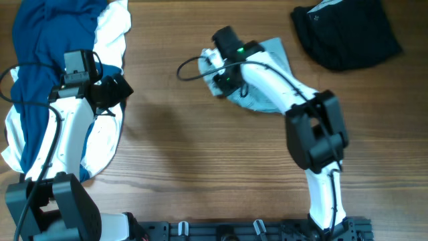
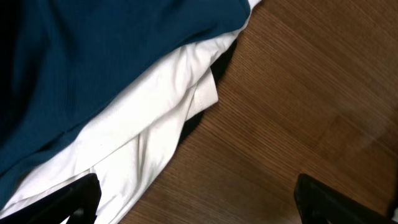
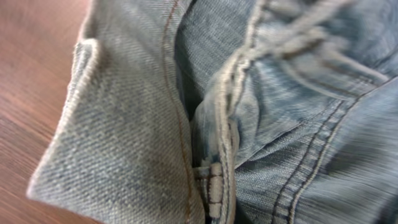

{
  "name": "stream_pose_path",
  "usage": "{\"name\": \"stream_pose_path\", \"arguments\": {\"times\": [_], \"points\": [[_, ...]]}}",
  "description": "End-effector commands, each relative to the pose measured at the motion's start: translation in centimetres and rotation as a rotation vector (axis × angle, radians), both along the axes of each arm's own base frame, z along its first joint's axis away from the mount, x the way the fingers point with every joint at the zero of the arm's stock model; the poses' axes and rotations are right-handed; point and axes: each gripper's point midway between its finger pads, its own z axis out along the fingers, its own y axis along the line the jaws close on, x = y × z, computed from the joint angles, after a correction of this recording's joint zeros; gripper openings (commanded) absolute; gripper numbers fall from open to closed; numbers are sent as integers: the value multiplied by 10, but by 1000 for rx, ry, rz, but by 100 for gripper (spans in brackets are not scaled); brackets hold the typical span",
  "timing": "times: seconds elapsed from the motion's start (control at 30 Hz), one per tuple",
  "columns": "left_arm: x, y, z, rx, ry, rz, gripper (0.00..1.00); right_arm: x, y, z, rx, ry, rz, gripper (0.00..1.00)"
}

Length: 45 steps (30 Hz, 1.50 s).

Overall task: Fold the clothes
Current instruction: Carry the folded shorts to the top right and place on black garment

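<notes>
The right arm (image 1: 281, 87) stretches over the denim shorts (image 1: 275, 52), right tool (image 1: 219, 77) buried there, grip impossible to tell. Left of the shorts, the left tool (image 2: 196, 190) hovers released.

Shorts (image 3: 124, 137) faded coarse denim w/ stitching; table (image 2: 298, 106) matt wood grain.

Four garments: one pale-blue denim shorts (image 1: 273, 52), one dark-blue cloth garment (image 1: 47, 40), one white cloth garment (image 1: 110, 33), one black cloth garment (image 1: 344, 30). Two white robot arms (image 1: 67, 127) (image 1: 274, 80). One wooden tabletop (image 1: 187, 154).
</notes>
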Motion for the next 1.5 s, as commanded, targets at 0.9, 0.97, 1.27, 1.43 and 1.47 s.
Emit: {"name": "stream_pose_path", "arguments": {"times": [0.9, 0.97, 1.27, 1.43, 1.47], "points": [[6, 0, 0, 2, -19, -15, 99, 67, -390, 322, 67, -852, -1399, 4], [7, 1, 1, 2, -26, -12, 98, 75, -401, 313, 80, -852, -1421, 4], [12, 1, 3, 0, -44, -2, 98, 101, -427, 214, -63, -691, -1463, 4], [12, 1, 3, 0, -44, -2, 98, 143, -426, 156, 5, -672, -1453, 4], [12, 1, 3, 0, -45, -2, 98, 152, -423, 150, 36, -677, -1442, 4]]}}
